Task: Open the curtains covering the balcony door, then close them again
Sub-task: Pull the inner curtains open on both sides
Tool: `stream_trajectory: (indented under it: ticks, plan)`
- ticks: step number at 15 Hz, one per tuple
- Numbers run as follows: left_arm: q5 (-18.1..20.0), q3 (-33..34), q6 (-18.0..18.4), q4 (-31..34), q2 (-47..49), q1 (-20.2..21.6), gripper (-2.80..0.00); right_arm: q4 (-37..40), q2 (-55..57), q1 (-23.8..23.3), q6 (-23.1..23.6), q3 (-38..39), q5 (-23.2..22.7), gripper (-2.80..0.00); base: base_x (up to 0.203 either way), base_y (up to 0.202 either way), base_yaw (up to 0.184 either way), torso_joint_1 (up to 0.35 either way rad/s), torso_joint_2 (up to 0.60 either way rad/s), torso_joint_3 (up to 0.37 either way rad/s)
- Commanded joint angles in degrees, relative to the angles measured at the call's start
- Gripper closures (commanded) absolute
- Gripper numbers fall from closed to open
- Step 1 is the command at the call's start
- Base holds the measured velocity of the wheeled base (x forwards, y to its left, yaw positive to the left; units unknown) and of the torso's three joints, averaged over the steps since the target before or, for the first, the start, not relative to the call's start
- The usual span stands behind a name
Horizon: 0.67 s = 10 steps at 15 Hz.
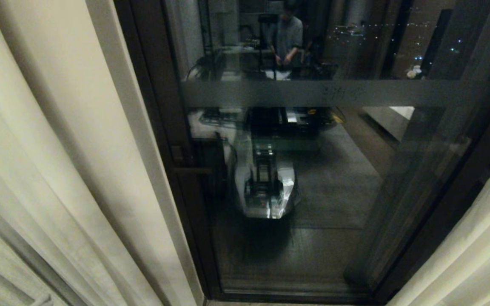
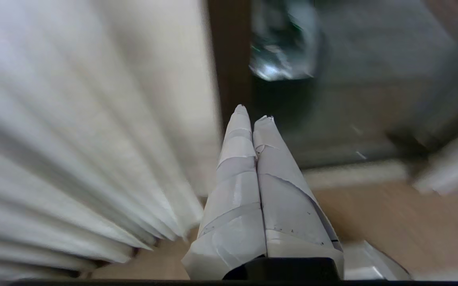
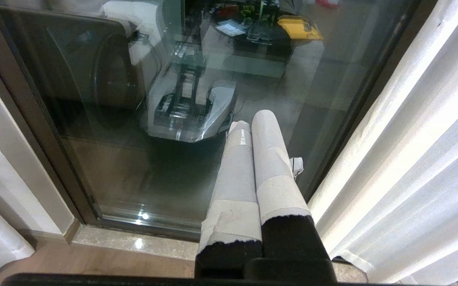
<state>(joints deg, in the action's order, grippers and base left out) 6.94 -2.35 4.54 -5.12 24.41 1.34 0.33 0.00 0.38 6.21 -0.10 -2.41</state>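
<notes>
Holding nothing, jaws pressed together on both our left gripper (image 2: 253, 117) and right gripper (image 3: 251, 123), we risked snagging the parted cream woven curtains (image 1: 58, 170) against the dark-framed glass balcony door (image 1: 313, 178).

Right gripper (image 3: 249, 119) jaws closed before balcony door (image 3: 105, 167), curtains (image 3: 404, 167) beside

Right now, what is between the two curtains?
In the head view, the balcony door fills the gap between the left curtain and the right curtain, its dark glass reflecting the room.
</notes>
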Motion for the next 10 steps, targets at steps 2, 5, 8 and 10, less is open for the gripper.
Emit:
stream_trajectory:
  ticks: [2,5,8,10]
  plan:
    - [-6.0,1.8,-1.9,5.3,-17.1,-0.8,0.00,0.0,0.1,0.0,0.1,0.0,0.0,0.00,0.000,0.000,0.000,0.000,0.00,0.000]
    - [-7.2,1.9,-2.6,6.4,-23.4,-1.3,0.00,0.0,0.1,0.1,0.1,0.0,0.0,0.00,0.000,0.000,0.000,0.000,0.00,0.000]
    - [-6.5,2.0,-2.8,6.3,-24.4,-1.3,0.00,0.0,0.1,0.0,0.0,0.0,0.0,0.00,0.000,0.000,0.000,0.000,0.00,0.000]
    - [-6.6,2.1,-2.8,6.3,-24.4,-1.3,0.00,0.0,0.1,0.0,0.0,0.0,0.0,0.00,0.000,0.000,0.000,0.000,0.00,0.000]
